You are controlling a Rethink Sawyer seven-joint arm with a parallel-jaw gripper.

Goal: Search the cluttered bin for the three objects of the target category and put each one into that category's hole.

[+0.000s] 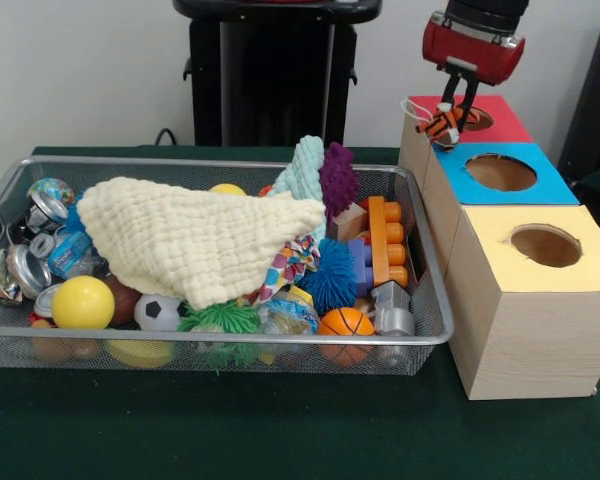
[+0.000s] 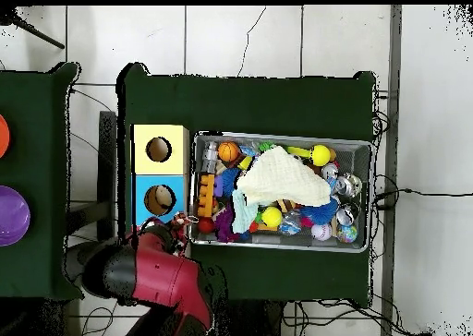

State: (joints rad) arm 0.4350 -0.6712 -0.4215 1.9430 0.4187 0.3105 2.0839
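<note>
Claw (image 1: 456, 112) grips striped toy (image 1: 441, 124) (overhead: arm hides hole (image 1: 474, 119)).

Green-covered desk (image 1: 280, 430). Blue-topped box (image 1: 500, 175) at centre of the row; yellow-topped box (image 1: 540, 300) adjoining at its 5 o'clock. Purple disc (image 2: 11, 215) and orange disc (image 2: 3, 136) at overhead view's 9 o'clock edge.

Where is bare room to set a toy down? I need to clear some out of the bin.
The green tablecloth is bare in front of the bin and the yellow-topped box. The bin is packed under the cream cloth. The gripper with an orange striped toy occupies the red-topped box.
</note>
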